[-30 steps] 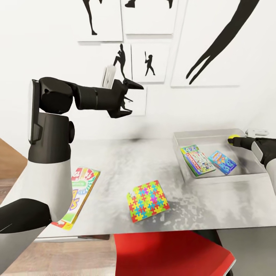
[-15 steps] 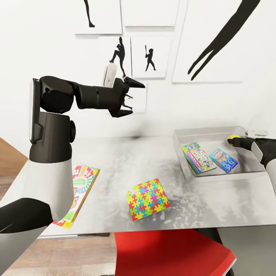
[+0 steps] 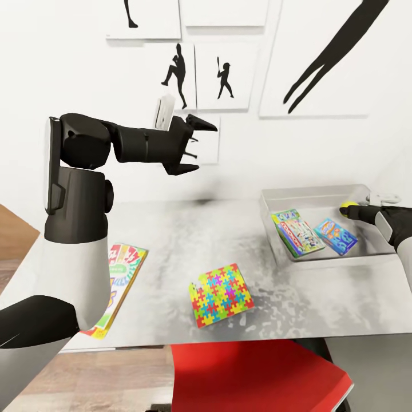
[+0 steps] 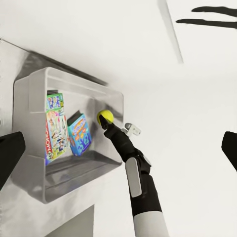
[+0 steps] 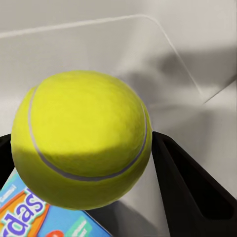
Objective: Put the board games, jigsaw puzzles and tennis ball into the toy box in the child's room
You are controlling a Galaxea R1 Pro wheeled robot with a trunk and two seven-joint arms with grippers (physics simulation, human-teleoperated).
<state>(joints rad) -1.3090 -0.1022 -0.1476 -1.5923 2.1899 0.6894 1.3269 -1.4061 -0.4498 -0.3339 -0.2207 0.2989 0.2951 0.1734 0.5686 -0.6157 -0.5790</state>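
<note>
Yellow-green tennis ball (image 3: 347, 205) above grey toy box (image 3: 320, 260).

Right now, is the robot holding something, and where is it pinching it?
Yes. The right gripper pinches the tennis ball by its two sides, over the toy box. The left gripper is open and holds nothing.

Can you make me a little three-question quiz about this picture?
1. True or false: the right gripper holds the ball over the toy box.
2. How many game boxes lie in the toy box? A) one B) two C) three
3. What lies on the table between the yellow game and the toy box?

Key: 1. True. 2. B: the green game and the blue game. 3. The puzzle.
</note>
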